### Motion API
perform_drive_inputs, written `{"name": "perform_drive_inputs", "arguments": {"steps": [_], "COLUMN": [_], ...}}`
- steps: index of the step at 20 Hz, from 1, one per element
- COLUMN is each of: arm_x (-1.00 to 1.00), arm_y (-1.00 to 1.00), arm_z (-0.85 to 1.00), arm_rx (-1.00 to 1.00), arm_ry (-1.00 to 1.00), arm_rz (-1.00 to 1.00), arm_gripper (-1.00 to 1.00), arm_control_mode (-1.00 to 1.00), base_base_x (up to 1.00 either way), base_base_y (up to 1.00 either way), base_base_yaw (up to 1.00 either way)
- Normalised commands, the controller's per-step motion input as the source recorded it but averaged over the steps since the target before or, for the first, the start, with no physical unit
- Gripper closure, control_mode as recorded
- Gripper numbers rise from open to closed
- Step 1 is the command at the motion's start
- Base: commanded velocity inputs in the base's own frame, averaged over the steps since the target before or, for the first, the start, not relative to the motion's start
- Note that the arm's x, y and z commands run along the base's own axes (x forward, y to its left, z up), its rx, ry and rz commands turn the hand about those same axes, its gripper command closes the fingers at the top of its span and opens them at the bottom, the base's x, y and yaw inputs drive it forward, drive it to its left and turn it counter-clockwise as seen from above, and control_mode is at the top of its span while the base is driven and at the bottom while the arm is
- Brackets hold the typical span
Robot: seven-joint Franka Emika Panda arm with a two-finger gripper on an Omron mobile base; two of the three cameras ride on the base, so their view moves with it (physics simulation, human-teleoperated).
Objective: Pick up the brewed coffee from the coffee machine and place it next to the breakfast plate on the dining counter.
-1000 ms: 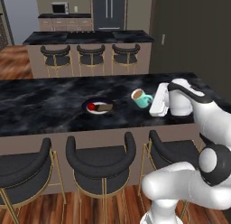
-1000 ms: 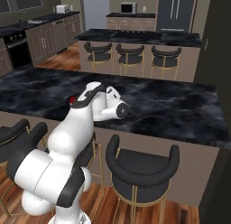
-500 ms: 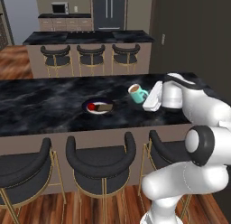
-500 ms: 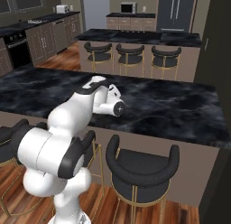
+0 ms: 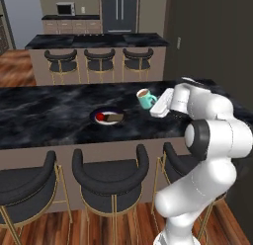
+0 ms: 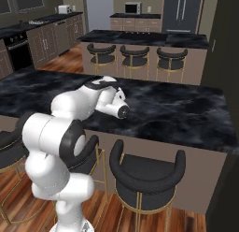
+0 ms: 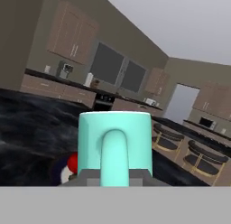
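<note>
The white arm's two-finger gripper [image 5: 154, 103] was closed on the handle of the small teal mug of brown coffee [image 5: 145, 98], held upright above the black white-veined marble dining counter [image 5: 49, 115], with the round white breakfast plate [image 5: 107, 117] near, to the mug's left.

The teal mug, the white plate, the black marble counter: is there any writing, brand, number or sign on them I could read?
None can be read.
Small teal mug with brown coffee: plain, no print, also in the hand view.
Small round white plate: no marking.
Long black white-veined marble counter: veins, no text.
Microwave and far appliance: too small and blurred to tell.
</note>
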Motion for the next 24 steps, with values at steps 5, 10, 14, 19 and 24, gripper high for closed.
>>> {"name": "perform_drive_inputs", "arguments": {"steps": [5, 10, 14, 19, 24], "arm_x": [0.42, 0.4, 0.49, 0.61, 0.64], "arm_y": [0.15, 0.23, 0.0, -0.1, -0.15], "arm_z": [-0.26, -0.37, -0.42, -0.52, -0.62], "arm_rx": [0.03, 0.0, 0.0, 0.0, 0.0], "arm_ry": [0.07, 0.11, 0.06, 0.04, 0.0], "arm_rz": [0.0, 0.0, 0.0, 0.0, 0.02], "arm_gripper": [1.0, 1.0, 1.0, 1.0, 1.0], "arm_control_mode": [-1.0, -1.0, -1.0, -1.0, -1.0], "base_base_x": [0.0, 0.0, 0.0, 0.0, 0.0], "base_base_y": [0.0, 0.0, 0.0, 0.0, 0.0], "base_base_yaw": [0.0, 0.0, 0.0, 0.0, 0.0]}}
